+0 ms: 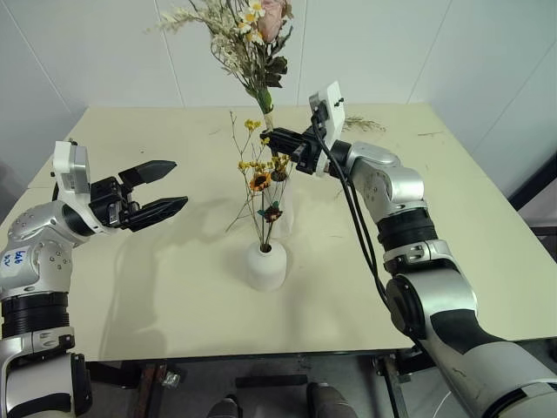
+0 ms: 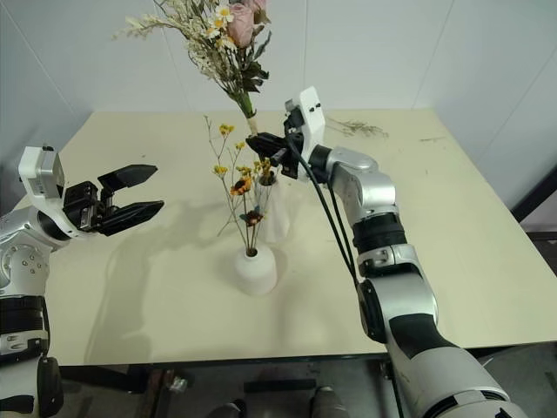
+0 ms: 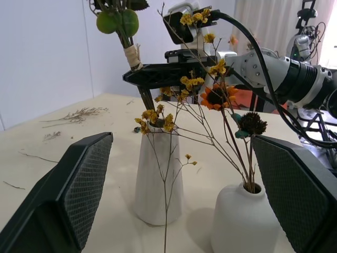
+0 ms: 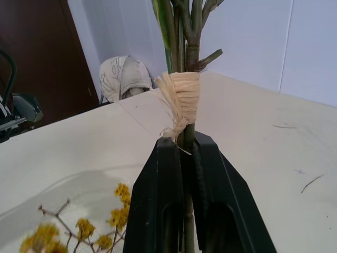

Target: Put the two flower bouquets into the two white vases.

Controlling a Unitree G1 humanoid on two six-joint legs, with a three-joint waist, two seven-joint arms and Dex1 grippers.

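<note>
Right wrist view: right gripper point(image 4: 185, 158) clamps the rose bouquet point(image 1: 252, 35) below its raffia tie, stems pointing down between the fingers. Yellow bouquet point(image 1: 264, 178) stands in the round vase point(image 1: 265, 266), crowding it. Left gripper point(image 1: 157, 192) gapes nearby. Loose sprigs point(image 1: 365, 124) lie near the far edge.

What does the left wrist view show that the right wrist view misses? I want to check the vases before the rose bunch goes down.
Left wrist view alone: the tall cone vase, the short round vase holding the yellow-flower bunch, and the open left gripper. Right wrist view alone: a close look at the raffia tie, just above the fingers. Both: the right gripper shut on the rose bouquet's stems, and the table.
</note>
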